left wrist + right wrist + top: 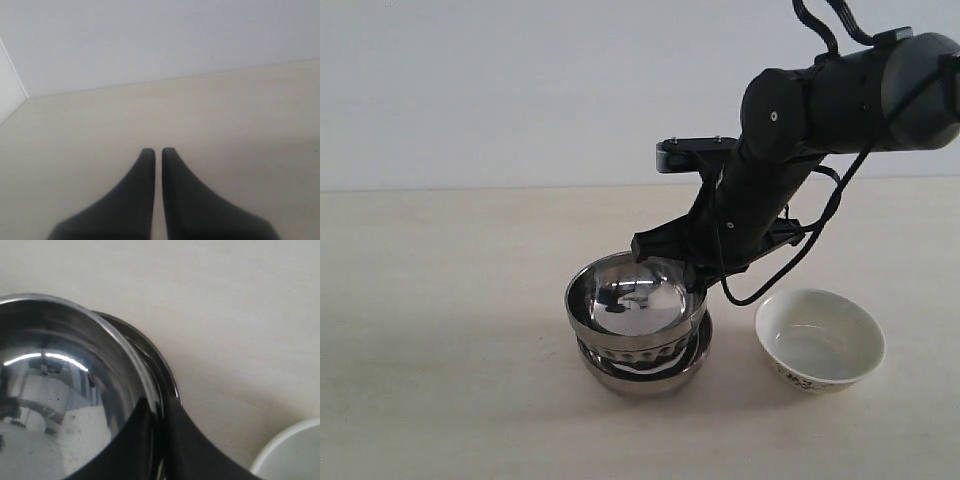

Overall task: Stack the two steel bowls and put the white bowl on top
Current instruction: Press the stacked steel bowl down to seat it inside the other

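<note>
Tableware, stacking part done.
Exterior view: right gripper pinches the right rim of the upper steel bowl, nested in the lower steel bowl; white bowl stands apart on the table. Steel likely light, stiff, slippery; ceramic chips, best taken by its rim. Left wrist view: left gripper nearly closed, empty. Right wrist view: one finger inside the rim, one outside; white bowl cut off; full seating unclear.
</note>
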